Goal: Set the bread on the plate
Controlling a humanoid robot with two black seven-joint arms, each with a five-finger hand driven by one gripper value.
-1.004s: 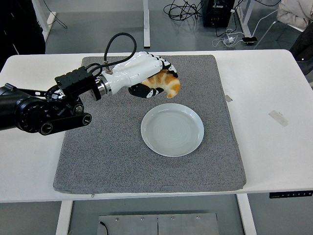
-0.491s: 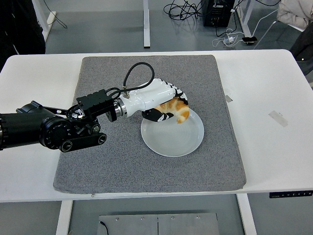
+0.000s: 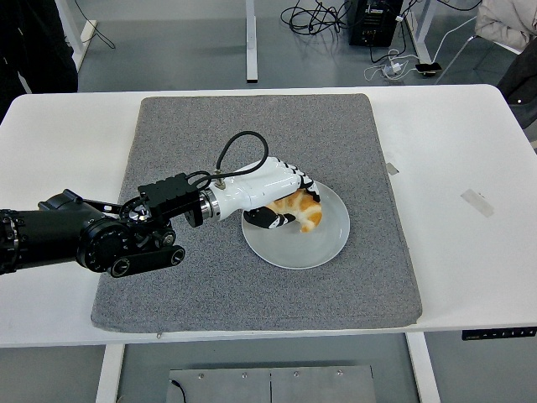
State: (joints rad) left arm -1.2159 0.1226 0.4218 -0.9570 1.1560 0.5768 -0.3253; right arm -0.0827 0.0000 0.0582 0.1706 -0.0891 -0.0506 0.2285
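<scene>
Lowered: left hand (image 3: 273, 191) gripping bread (image 3: 303, 209) over plate (image 3: 323, 249).

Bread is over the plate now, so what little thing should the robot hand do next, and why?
Probably open its fingers and let go. The left robot hand is closed around the bread, which sits low over the middle of the white plate, on the grey mat. Whether the bread already touches the plate is unclear, so lowering gently first may be safer.

plate (image 3: 323, 248) right edge bare | grey mat (image 3: 252, 285) open (left hand (image 3: 273, 191) blocks plate's left)
</scene>
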